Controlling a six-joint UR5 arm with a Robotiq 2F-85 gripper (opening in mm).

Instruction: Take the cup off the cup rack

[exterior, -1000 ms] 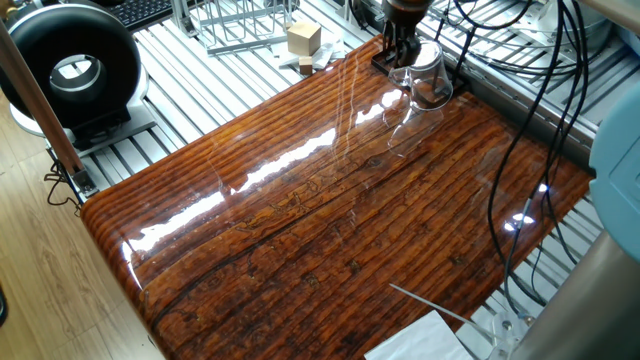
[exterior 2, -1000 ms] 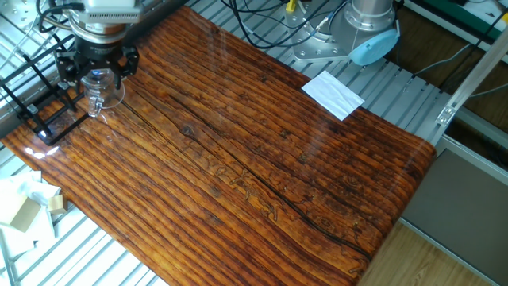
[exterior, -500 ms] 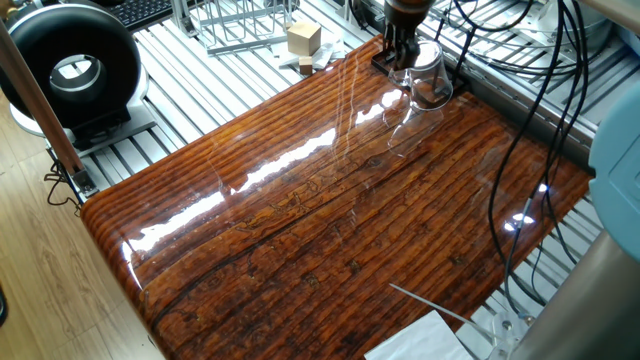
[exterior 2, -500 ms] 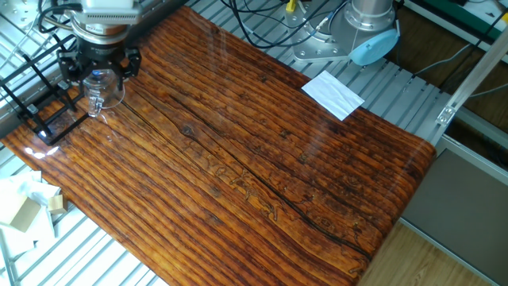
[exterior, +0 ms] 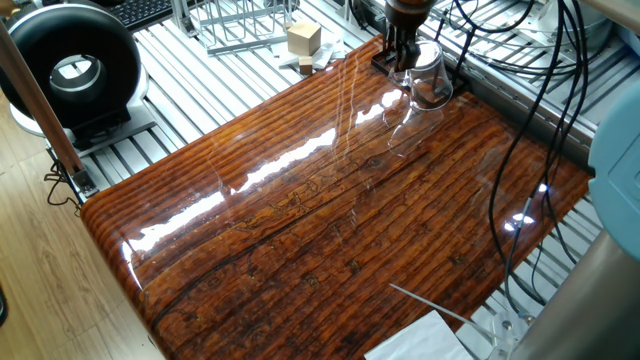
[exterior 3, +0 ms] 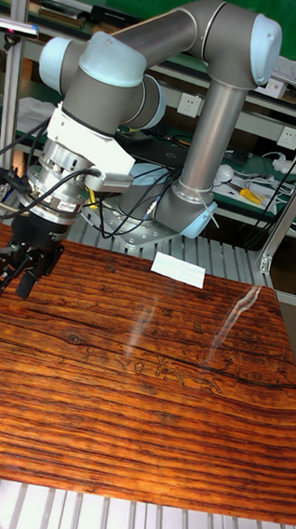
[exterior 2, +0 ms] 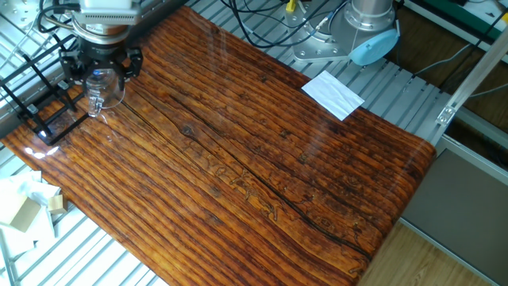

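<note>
**Gripper over the cup at the table's far corner**

While you look across the glossy wooden table (exterior 2: pixel 262 151), your gripper (exterior 2: pixel 101 65) sits at the corner by the rack (exterior 2: pixel 40 107), pointing down over the cup (exterior 2: pixel 103 89). From the other fixed view its dark fingers (exterior 2: pixel 125 62) stand to either side of the cup's top, spread apart rather than pressed together, but you cannot tell from any view whether they actually touch the glass. In one fixed view the gripper (exterior: pixel 403 45) comes down beside the cup (exterior: pixel 428 78), which looks tilted, its mouth down toward the wood and its shine doubled in the varnish below. Whether the cup hangs on a rod or rests on the wood cannot be told.

The rack is a thin black wire frame, standing just beside the cup on the side toward the table's edge; its base lies on the wood. In the tall fixed view you see the gripper (exterior 3: pixel 12 269) at the left edge, fingers parted, with the cup out of sight there.

Elsewhere, a white paper (exterior 2: pixel 333 94) lies on the table near the arm's base (exterior 2: pixel 361 32), well apart from the cup. A small wooden block (exterior: pixel 303 38) sits on the slatted metal surface off the table, near a silver wire rack (exterior: pixel 240 22). A black round device (exterior: pixel 70 65) stands further along that surface.
</note>
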